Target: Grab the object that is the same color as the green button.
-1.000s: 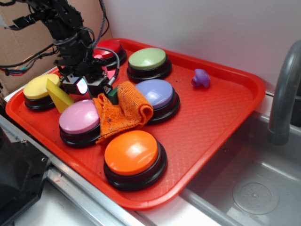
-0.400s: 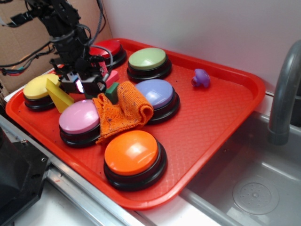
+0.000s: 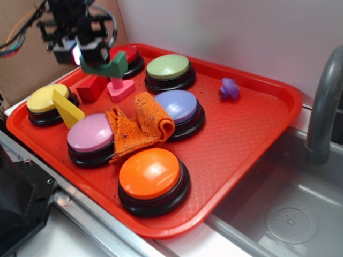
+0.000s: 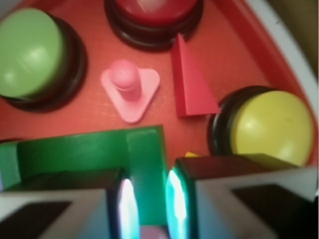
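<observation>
Looks like a mock kitchen set up for robot trials: a grey curved metal faucet (image 3: 324,110) over a steel sink basin (image 3: 278,214), a red plastic tray (image 3: 236,134) of toys alongside, brown cardboard backing (image 3: 21,67) behind.

My exterior camera sits high off the tray's (image 3: 257,139) front corner, looking down at an angle across it toward the wall. My wrist camera looks steeply down, close. Both catch the green button (image 3: 168,67) (image 4: 27,52) and yellow button (image 3: 43,99) (image 4: 271,127).
</observation>
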`<state>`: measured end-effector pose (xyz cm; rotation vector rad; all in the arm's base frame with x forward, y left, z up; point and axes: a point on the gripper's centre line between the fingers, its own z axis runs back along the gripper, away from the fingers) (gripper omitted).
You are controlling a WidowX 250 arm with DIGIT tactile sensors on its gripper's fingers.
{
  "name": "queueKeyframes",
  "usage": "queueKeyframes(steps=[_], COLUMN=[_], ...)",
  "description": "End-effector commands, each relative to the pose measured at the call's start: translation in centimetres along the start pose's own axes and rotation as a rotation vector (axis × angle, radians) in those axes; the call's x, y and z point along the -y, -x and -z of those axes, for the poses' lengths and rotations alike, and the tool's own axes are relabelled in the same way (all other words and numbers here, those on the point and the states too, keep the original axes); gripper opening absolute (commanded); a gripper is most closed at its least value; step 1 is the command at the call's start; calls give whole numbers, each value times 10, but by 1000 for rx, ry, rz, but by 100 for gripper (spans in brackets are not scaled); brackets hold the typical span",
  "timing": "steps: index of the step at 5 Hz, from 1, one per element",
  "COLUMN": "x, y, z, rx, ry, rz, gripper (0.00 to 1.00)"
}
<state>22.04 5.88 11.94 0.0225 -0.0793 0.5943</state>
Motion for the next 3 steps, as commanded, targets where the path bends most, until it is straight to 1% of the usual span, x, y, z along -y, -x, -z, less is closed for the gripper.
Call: queueKeyframes(steps=[1, 2, 3], x=[23, 20, 20], y=[4, 6, 6], z=[-76, -80, -73], rx=[77, 65, 63], ry=[13, 38, 33], rz=[25, 54, 61], gripper=[0, 0, 0])
